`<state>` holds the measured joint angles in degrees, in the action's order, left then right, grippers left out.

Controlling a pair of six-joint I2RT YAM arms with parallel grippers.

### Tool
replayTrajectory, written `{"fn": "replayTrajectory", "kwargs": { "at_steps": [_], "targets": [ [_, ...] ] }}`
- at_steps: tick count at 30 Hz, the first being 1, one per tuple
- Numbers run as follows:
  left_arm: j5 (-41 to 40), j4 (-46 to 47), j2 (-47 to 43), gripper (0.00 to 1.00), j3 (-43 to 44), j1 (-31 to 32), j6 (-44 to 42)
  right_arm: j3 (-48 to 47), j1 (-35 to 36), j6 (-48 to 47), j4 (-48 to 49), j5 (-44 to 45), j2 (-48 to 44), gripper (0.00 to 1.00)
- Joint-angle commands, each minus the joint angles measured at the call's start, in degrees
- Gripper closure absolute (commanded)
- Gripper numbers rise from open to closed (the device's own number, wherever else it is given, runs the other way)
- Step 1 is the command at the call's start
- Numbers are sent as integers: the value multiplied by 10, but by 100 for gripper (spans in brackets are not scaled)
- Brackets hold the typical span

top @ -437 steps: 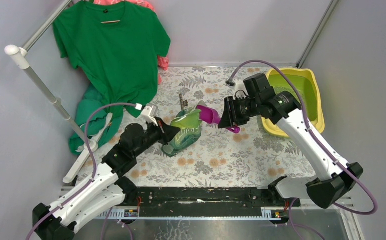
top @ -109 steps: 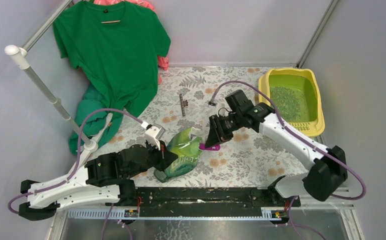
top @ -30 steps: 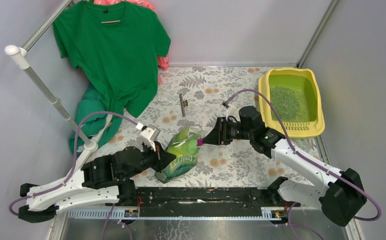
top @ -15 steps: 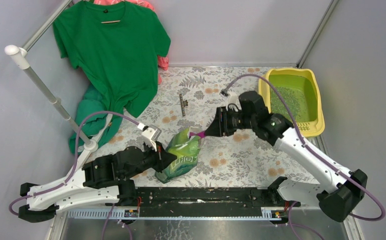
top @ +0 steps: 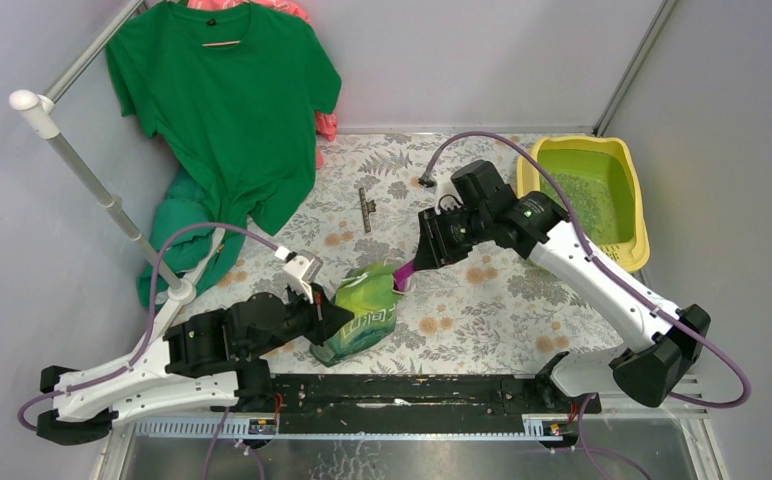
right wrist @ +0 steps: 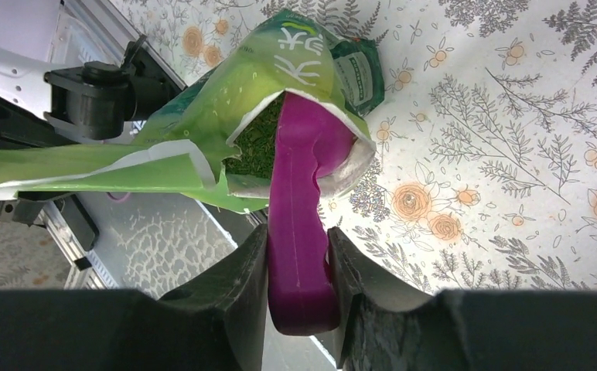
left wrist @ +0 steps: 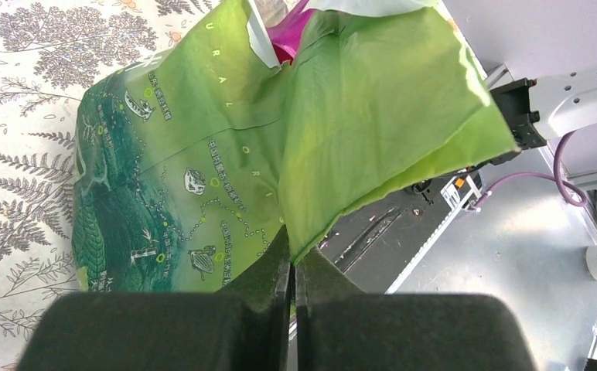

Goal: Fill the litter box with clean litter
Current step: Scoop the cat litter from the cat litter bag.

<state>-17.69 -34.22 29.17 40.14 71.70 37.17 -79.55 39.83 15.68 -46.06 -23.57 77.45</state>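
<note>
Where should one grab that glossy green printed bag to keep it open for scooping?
The flat upper flap beside its mouth, from the left, as the left gripper does. That thin film of the glossy green bag pinches easily, and a hold there leaves the mouth clear for the purple plastic scoop.

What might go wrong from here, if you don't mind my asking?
1. The left gripper pinches only a thin edge of the green bag; the right gripper lifting the purple scoop might drag the bag free or tip it.
2. The litter box sits across the table, so litter might spill in transit.
</note>
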Motion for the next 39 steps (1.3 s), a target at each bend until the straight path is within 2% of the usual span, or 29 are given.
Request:
{"fn": "replayTrajectory", "kwargs": {
  "at_steps": [1, 9, 16, 20, 28, 33, 39],
  "targets": [
    [-10, 54, -14, 99, 17, 2, 3, -1, 28, -15, -5, 36, 9, 100],
    [-6, 57, -9, 99, 13, 2, 5, -19, 100, -9, 13, 67, 93, 100],
    [-9, 57, -20, 99, 2, 2, 6, -22, 107, -31, 23, -16, 156, 100],
    [-12, 56, -25, 99, -3, 2, 6, 0, 106, -29, 70, -107, 168, 100],
    [-25, 40, -55, 99, -6, 2, 7, 139, 29, 78, 276, -315, 110, 100],
    [-28, 40, -61, 99, -14, 2, 9, 224, 3, 173, 418, -384, 72, 100],
    [-29, 37, -64, 99, -12, 2, 8, 357, -21, 377, 703, -431, 10, 100]
  ]
}}
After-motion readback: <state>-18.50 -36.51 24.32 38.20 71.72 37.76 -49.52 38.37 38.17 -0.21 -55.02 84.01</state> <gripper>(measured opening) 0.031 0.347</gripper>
